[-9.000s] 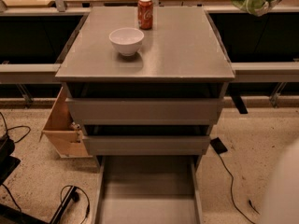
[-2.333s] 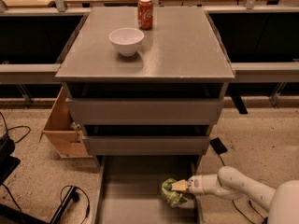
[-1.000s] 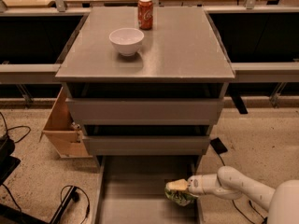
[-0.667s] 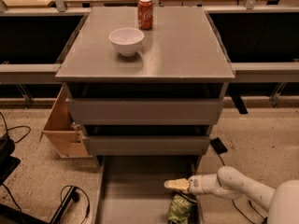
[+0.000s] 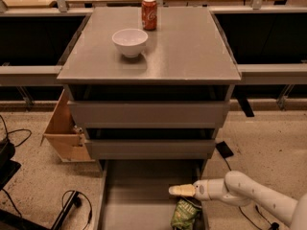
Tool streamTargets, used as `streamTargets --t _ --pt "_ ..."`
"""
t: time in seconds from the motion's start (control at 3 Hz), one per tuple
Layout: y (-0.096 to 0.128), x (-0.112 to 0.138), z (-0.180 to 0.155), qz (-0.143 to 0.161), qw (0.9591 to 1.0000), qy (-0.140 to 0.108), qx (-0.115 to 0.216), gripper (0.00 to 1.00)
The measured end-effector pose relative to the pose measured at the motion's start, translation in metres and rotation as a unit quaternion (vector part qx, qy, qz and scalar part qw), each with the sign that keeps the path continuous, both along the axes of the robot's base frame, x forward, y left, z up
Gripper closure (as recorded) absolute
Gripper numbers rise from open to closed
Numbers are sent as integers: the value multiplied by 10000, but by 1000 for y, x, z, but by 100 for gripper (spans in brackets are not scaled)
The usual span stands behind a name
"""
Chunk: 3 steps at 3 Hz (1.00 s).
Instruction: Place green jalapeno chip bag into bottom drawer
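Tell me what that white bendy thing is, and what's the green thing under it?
That white thing is a robot's arm, reaching in from the right of the picture. Its tip is the claw, hanging over the open bottom drawer. The green thing is a chip bag, lying on the drawer's floor just under the claw. One camera looks down from above. On the grey cabinet stand a white bowl and a red can.

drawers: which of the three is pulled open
The bottom drawer: pulled out, green jalapeno chip bag on its floor, gripper just above; the two upper drawers are shut.
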<state>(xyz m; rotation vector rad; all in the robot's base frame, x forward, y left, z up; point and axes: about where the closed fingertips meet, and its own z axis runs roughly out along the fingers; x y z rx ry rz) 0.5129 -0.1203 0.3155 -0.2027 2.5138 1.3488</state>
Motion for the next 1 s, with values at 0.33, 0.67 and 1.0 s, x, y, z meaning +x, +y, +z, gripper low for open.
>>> streamTargets --t 0.33,0.67,1.0 --pt "-6 -14 36 154 9988 -405 -223 0" --pt "-27 -29 89 356 9946 -863 -461 0" --pt "-57 -33 166 664 9849 -1341 -866 0"
